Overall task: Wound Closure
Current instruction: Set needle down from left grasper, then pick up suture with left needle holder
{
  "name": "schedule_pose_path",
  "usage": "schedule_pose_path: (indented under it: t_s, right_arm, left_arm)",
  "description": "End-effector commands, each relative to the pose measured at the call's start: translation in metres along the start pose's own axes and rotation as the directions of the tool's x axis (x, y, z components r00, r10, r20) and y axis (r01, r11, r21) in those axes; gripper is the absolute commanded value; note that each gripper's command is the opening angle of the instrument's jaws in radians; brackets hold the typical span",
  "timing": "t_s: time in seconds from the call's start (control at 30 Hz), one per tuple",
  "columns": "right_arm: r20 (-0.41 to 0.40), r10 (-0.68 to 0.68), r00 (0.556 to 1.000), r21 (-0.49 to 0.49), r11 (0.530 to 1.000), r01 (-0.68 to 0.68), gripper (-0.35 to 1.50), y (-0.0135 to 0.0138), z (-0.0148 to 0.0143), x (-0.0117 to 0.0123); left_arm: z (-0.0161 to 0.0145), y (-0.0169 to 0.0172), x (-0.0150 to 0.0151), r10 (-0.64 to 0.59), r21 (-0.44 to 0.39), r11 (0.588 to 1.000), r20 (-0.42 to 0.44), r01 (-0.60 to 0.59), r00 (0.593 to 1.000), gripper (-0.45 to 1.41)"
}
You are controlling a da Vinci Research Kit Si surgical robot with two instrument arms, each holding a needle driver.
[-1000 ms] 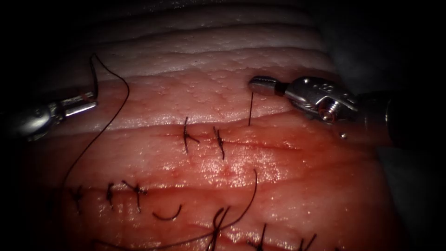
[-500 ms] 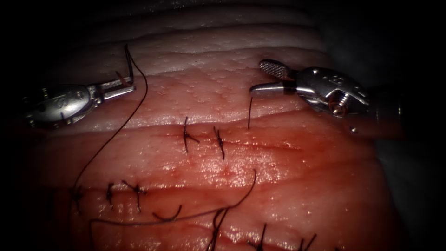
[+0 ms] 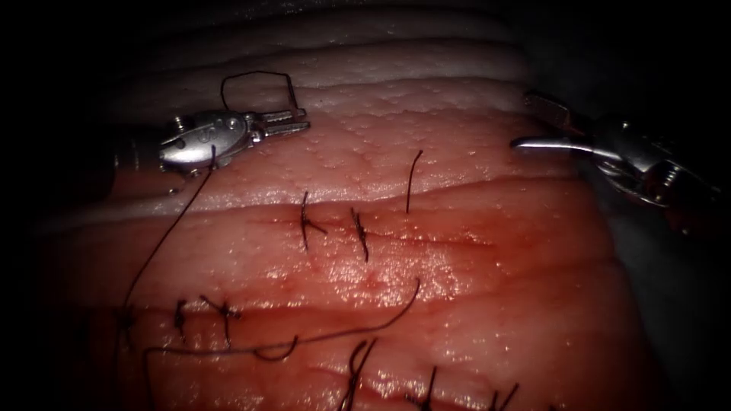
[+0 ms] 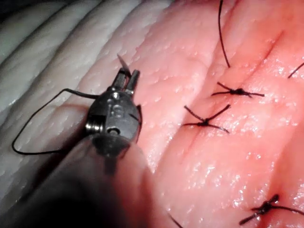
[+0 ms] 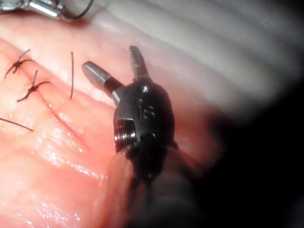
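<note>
1. Readable marks: only faint stamped digits on each tool's wrist housing, too small to read.
2. Left tool (image 3: 293, 122) sits far-left over the pale tissue (image 3: 457, 251), jaws clamped on the needle. The thread loops above the jaws, then trails down the left side.
3. Needle: held in the left jaws.
4. Right tool (image 3: 537, 122) is at the far right edge, jaws spread wide, holding nothing.
5. A free thread end (image 3: 411, 183) stands out of the tissue right of the two stitches (image 3: 331, 224) on the cut (image 3: 426, 237).
6. Versus 0.5 s ago: left tool has moved right; right tool has backed off right, away from the thread end.
</note>
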Motion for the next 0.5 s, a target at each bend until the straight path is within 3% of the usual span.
schedule_pose_path:
  t_s: [0.03, 0.07, 0.1, 0.27, 0.33, 0.43, 0.5]
  right_arm:
    - [0.004, -0.005, 1.0, 0.0, 1.0, 0.005, 1.19, 0.0, 0.0011, -0.001]
    - [0.014, -0.012, 1.0, -0.002, 1.0, 0.012, 1.19, 0.0, 0.0015, -0.0017]
    - [0.014, -0.015, 1.0, -0.002, 1.0, 0.015, 1.19, 0.0, 0.0016, -0.002]
    - [0.025, -0.029, 0.999, -0.004, 1.0, 0.029, 1.19, -0.0001, 0.002, -0.0033]
    - [0.026, -0.031, 0.999, -0.004, 1.0, 0.031, 1.19, -0.0002, 0.0021, -0.0036]
    - [0.035, -0.04, 0.999, -0.007, 0.999, 0.04, 1.19, -0.0006, 0.002, -0.0044]
    - [0.042, -0.044, 0.998, -0.004, 0.999, 0.044, 1.18, -0.0008, 0.0019, -0.0048]
  left_arm:
    - [0.0009, -0.0003, -0.0002, -0.005, 0.005, 1.0, -0.002, 0.005, 1.0, 0.64]
    - [0.0009, -0.0003, -0.0001, -0.012, 0.001, 1.0, -0.004, 0.012, 1.0, 0.88]
    - [0.0007, -0.0002, 0.0, -0.013, -0.001, 1.0, -0.004, 0.013, 1.0, 0.96]
    - [-0.0012, 0.0011, 0.0011, -0.021, -0.013, 1.0, 0.005, 0.021, 1.0, 1.11]
    - [-0.0018, 0.0014, 0.0012, -0.028, -0.017, 0.999, 0.009, 0.028, 1.0, 1.13]
    - [-0.0052, 0.0032, 0.0023, 0.067, -0.055, 0.996, 0.041, -0.065, 0.997, 1.11]
    - [-0.0075, 0.0048, 0.0026, 0.091, -0.124, 0.988, 0.026, -0.087, 0.996, 0.91]
